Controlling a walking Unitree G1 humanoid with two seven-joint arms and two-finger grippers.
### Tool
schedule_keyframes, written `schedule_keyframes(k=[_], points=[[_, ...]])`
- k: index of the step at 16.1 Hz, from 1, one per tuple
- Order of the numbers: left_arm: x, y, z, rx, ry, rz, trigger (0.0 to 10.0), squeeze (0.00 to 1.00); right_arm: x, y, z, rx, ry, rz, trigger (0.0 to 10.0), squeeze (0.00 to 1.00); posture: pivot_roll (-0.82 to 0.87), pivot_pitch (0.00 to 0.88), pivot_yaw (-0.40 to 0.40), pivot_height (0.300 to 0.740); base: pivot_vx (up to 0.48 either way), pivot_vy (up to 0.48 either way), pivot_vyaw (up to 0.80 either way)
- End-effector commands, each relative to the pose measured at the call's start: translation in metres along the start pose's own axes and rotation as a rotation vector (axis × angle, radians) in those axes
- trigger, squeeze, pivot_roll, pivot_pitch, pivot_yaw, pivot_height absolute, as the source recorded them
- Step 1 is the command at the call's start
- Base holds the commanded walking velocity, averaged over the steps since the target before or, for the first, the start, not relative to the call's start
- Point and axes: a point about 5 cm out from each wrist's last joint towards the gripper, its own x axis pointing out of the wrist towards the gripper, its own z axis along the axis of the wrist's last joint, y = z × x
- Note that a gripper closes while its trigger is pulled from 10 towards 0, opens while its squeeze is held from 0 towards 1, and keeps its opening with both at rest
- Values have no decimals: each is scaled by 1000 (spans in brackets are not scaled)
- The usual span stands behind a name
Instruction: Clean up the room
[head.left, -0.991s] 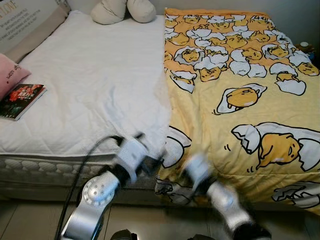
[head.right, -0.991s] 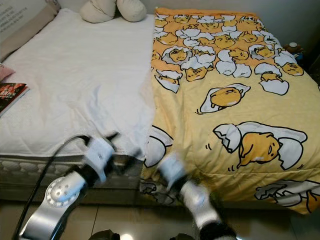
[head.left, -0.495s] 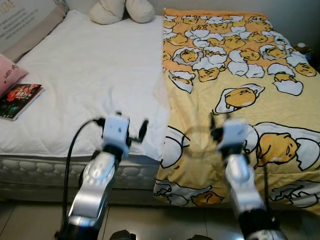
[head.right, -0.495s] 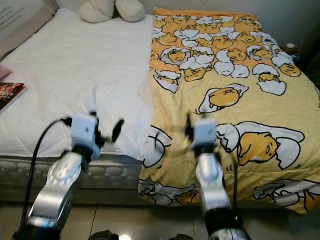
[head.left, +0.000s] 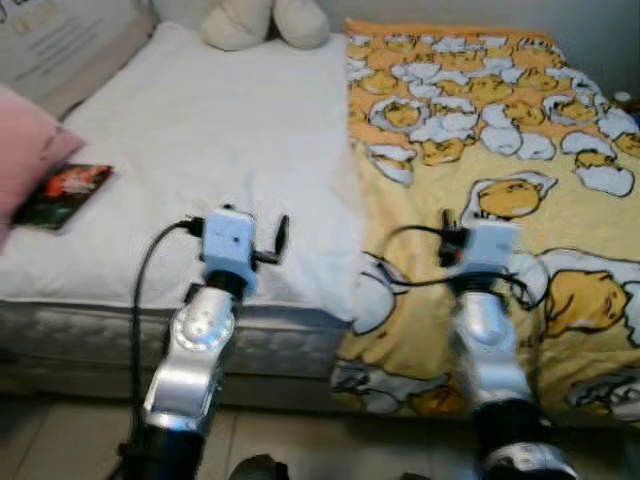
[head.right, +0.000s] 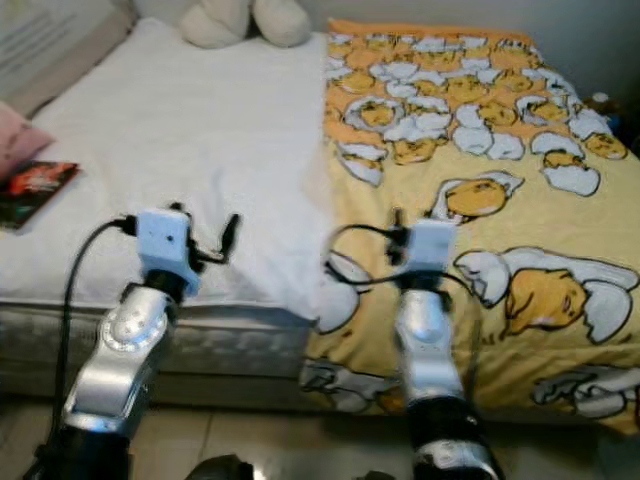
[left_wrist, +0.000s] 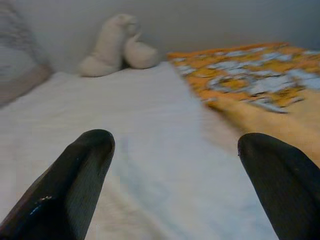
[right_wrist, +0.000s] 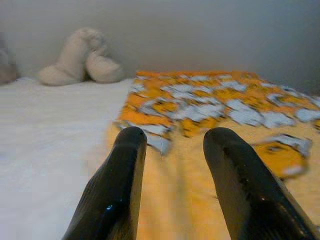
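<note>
We hold our left gripper (left_wrist: 172, 165) over the bed's (head.left: 120, 290) white near edge, fingers (left_wrist: 75, 175) spread wide and empty, and our right gripper (right_wrist: 172, 165) over the quilt (head.left: 560, 200), fingers (right_wrist: 120, 170) partly apart, holding nothing. The yellow quilt covers the bed's right half only. Farther left lie a book (head.left: 62, 195) and pink pillow (head.left: 25, 150); a cream plush (head.left: 265, 20) sits at the head.

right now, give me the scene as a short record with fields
bed: white sheet bare on robot's left half
quilt: yellow egg-print quilt covering the right half
book: book on the sheet near the left edge
pillow: pink pillow beside the book
plush: cream plush at the head of the bed
left claw: open, over the sheet
right claw: open, over the quilt
</note>
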Motion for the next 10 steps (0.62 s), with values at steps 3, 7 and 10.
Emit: schedule_keyframes(k=[3, 7, 10], points=[[6, -1, 2, -24, 5, 11, 10000, 0, 4, -6, 0, -1, 12, 13, 10000, 0, 1, 0, 24, 711, 0, 0, 0], [12, -5, 11, 1, -38, -34, 10000, 0, 11, -5, 5, -18, 2, 31, 10000, 0, -7, 0, 32, 711, 360, 0, 0], [12, -8, 12, 1, -45, -54, 10000, 0, 13, -7, 4, -23, 10, 32, 10000, 0, -11, 0, 31, 711, 480, 0, 0]])
